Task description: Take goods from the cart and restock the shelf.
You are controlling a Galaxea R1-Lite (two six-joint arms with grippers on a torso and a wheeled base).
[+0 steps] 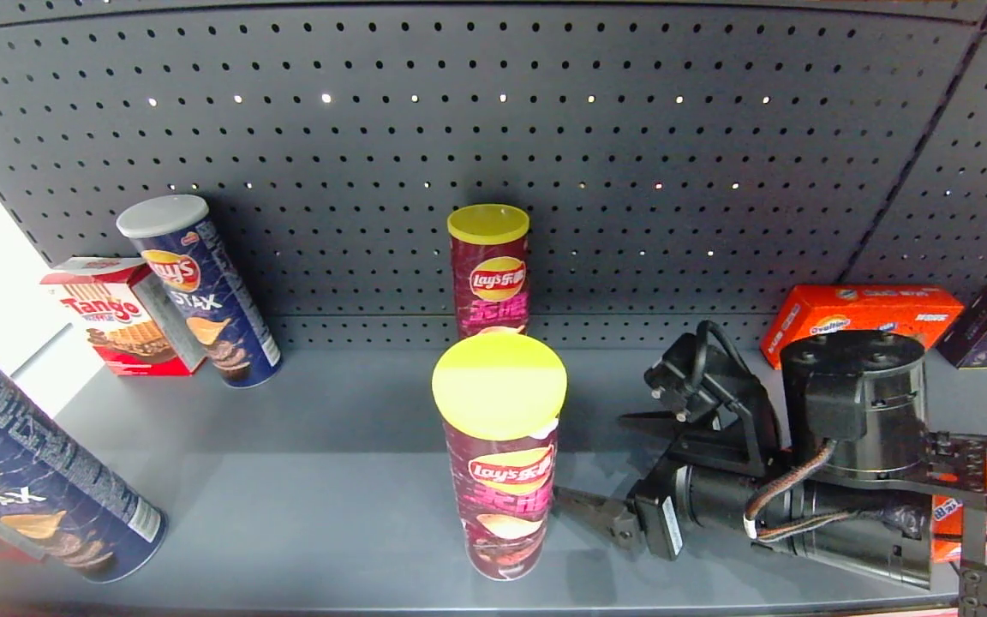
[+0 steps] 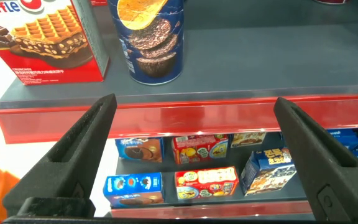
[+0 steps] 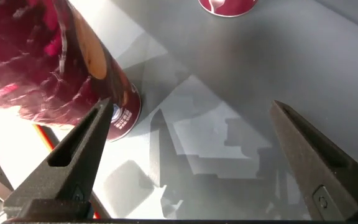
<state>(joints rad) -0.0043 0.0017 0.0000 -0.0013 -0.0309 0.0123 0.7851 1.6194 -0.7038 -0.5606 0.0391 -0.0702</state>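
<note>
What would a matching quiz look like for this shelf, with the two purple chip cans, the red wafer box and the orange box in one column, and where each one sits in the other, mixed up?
Things:
1. front purple can
2. rear purple can
3. red wafer box
4. orange box

Places:
A. against the pegboard, mid-shelf
B. at the back, on the robot's right
C. near the front edge, beside the open right gripper
D. on the robot's left, next to a dark blue can

Pairs: 1-C, 2-A, 3-D, 4-B.

Black arm [image 1: 853, 403], braided cable [image 1: 789, 482], pointed jaws
</note>
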